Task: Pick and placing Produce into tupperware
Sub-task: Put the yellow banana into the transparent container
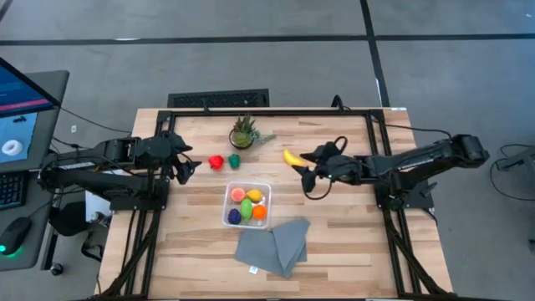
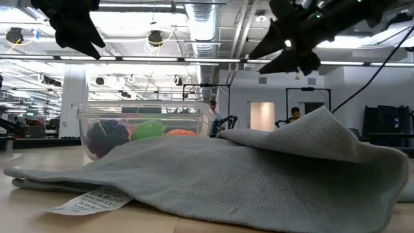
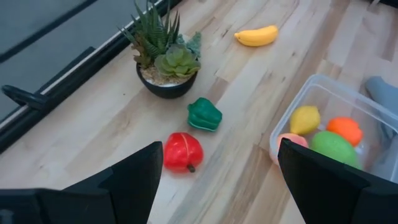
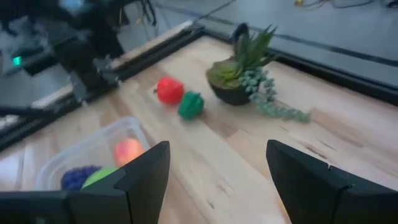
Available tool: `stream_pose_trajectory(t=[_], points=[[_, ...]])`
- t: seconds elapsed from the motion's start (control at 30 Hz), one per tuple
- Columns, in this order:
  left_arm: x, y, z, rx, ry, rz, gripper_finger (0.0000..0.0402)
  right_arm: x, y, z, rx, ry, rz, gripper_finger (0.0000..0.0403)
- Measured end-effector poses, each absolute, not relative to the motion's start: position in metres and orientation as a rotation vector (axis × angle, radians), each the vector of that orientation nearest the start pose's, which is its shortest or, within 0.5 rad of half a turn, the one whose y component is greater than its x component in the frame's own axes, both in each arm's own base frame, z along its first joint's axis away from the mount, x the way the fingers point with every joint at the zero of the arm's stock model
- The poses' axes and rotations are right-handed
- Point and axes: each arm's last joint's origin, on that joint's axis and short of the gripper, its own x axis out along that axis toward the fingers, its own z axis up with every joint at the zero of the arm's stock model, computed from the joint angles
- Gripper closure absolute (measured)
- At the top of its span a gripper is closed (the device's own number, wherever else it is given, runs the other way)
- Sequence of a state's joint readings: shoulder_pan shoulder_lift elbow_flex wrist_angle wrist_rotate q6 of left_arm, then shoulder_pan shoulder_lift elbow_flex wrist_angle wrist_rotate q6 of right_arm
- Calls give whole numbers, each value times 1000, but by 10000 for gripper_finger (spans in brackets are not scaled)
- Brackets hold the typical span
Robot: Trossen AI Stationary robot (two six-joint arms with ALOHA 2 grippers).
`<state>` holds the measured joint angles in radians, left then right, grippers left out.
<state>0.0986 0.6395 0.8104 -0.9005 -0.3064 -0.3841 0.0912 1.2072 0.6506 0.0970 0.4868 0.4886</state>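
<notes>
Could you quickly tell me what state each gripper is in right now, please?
Left gripper: open, empty, beside the red fruit.
Right gripper: open, empty, by the banana.

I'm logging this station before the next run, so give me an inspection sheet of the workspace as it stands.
Surface: wooden table, dry, unmarked.
Job's things: tupperware holds yellow, orange, lime, purple and peach pieces; red piece, dark green piece and banana lie outside on the table.
Clutter: potted plant behind the container; grey cloth in front of it.
Grippers: left gripper open and empty near the red piece; right gripper open and empty by the banana.
Cables: black loop hangs below the right arm.
Surroundings: monitor at left; distant person in the room.
</notes>
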Motion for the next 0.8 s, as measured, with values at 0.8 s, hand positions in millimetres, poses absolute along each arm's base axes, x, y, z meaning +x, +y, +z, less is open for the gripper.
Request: stream_pose_trajectory(t=[0.8], points=[[122,21,249,-313,682,525,95,209,-34,180,408,388,-662,113]])
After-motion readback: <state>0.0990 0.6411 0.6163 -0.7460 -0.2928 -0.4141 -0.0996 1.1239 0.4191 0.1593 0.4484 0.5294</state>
